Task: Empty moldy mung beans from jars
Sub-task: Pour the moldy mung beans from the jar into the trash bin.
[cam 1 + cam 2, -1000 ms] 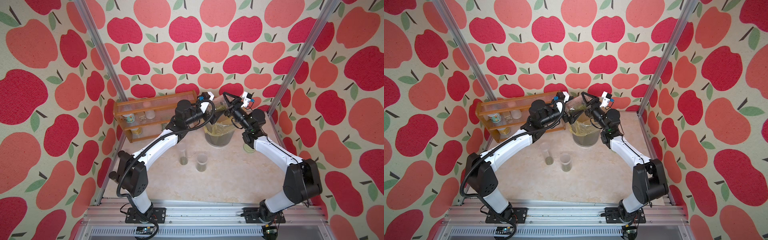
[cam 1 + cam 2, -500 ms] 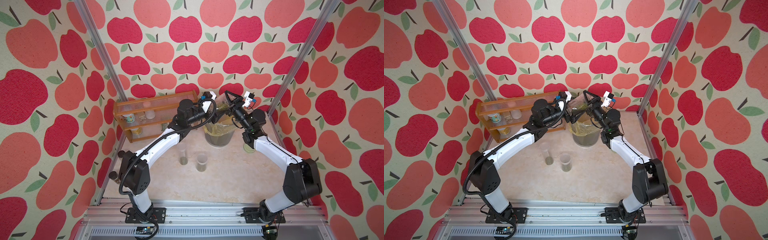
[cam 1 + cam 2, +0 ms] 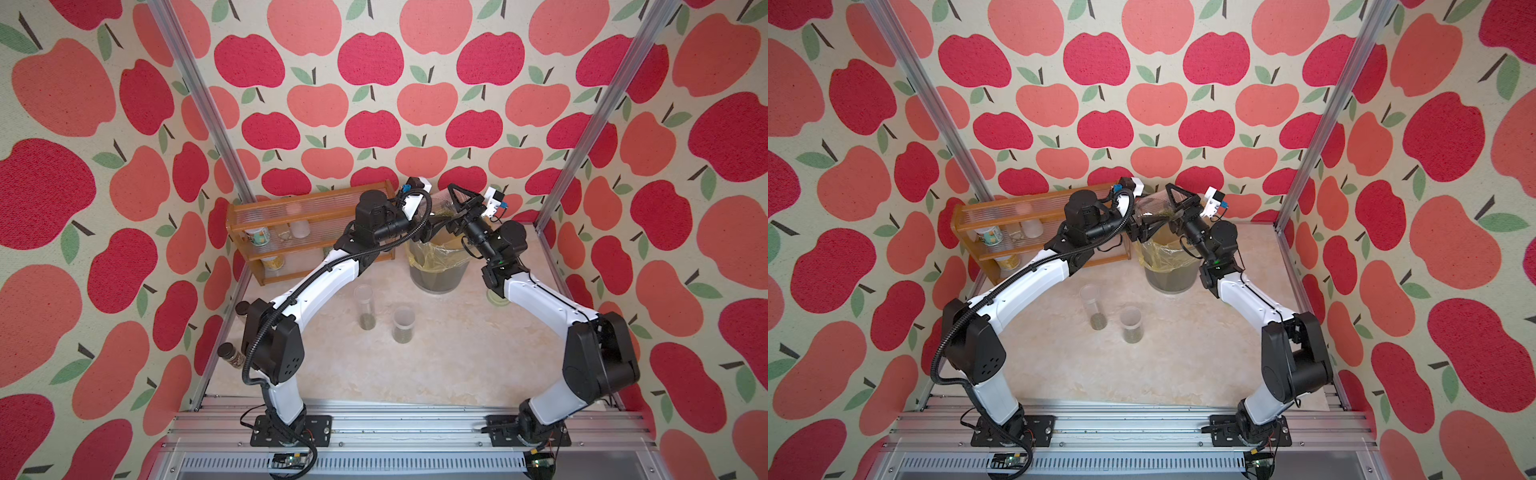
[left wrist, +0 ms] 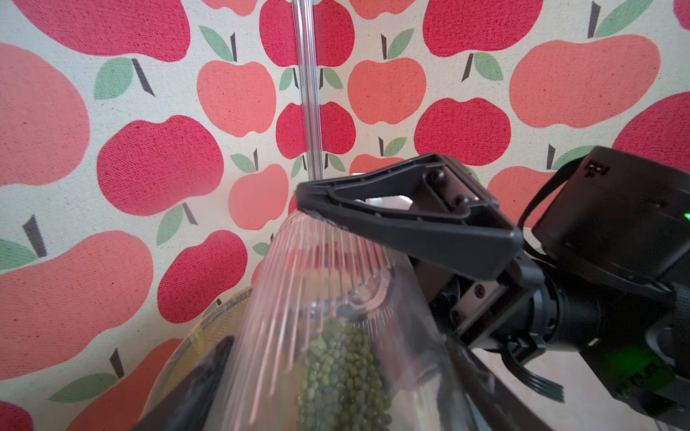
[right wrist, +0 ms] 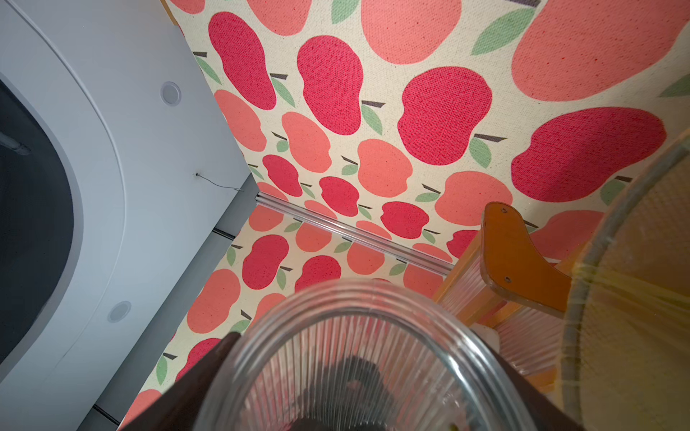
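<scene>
A: Largest first?
B: Marbled table (image 3: pixel 415 374). At its back, wooden rack (image 3: pixel 307 205); lined bin (image 3: pixel 436 276) just beside it.
A: What's aloft?
B: The wide ribbed jar (image 4: pixel 283 283), on its side above the bin, open mouth facing the right wrist camera.
A: Who has it?
B: The left gripper (image 3: pixel 436 222), part-closed, fingers clamped either side of the end opposite the mouth. The right gripper (image 3: pixel 455 212) straddles the mouth end; pressing or slack, cannot tell.
A: Other glass?
B: The tall jar (image 3: pixel 365 305) and short jar (image 3: pixel 404 324), upright mid-table, near each other.
A: The mung beans (image 4: pixel 339 373)?
B: Heaped along the wide ribbed jar's low wall; thin layers at the bottom of both standing jars.
</scene>
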Robot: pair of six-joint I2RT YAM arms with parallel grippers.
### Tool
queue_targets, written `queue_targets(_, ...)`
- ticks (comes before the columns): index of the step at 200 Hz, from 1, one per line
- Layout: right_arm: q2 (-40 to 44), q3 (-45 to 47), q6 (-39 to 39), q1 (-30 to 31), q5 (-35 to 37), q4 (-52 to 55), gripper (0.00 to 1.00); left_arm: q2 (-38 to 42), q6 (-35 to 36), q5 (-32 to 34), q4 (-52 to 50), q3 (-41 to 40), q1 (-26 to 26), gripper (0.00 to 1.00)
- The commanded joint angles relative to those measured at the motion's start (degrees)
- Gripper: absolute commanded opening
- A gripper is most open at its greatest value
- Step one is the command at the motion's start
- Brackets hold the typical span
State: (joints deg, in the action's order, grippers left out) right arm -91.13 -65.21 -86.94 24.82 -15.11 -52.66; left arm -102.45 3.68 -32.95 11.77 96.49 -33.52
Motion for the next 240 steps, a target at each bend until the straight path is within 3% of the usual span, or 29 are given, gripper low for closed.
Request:
queue_targets(1, 3.1, 1.7, 4.5, 0.3, -1.9, 1.1, 0.99, 0.2, 0.0, 0.9, -7.8, 6.6, 1.1, 0.62)
queue_targets(31, 6.1, 5.2, 6.8, -0.3, 0.6, 2.9, 0.99, -4.9, 1.1, 3.0, -28.2, 20.7, 1.7, 0.61)
queue_targets(59, 11.2, 8.9, 11.3, -1.3, 3.8, 8.2, 0.99, -9.5, 1.1, 4.0, -40.5, 32.2, 2.4, 0.62)
queue_targets(95, 20.4, 12.6, 19.2, -3.1, 8.4, 19.1, 0.99, -24.0, -0.5, 4.6, -63.5, 61.4, 3.5, 0.63)
queue_targets(107, 23.4, 13.2, 22.3, -3.4, 9.7, 22.7, 0.99, -28.3, -1.3, 4.5, -67.5, 67.8, 3.5, 0.64)
queue_targets(146, 31.1, 13.8, 29.0, -3.7, 13.9, 33.0, 0.99, -29.1, -4.5, 3.9, -63.4, 61.2, 2.8, 0.64)
queue_targets(173, 32.9, 13.7, 30.9, -4.3, 13.8, 35.1, 0.99, -30.2, -3.3, 5.8, -64.1, 63.1, 1.5, 0.63)
queue_targets(240, 32.6, 12.7, 32.1, -4.3, 12.4, 41.1, 0.99, -23.5, 4.8, 17.8, -63.9, 58.1, -3.6, 0.63)
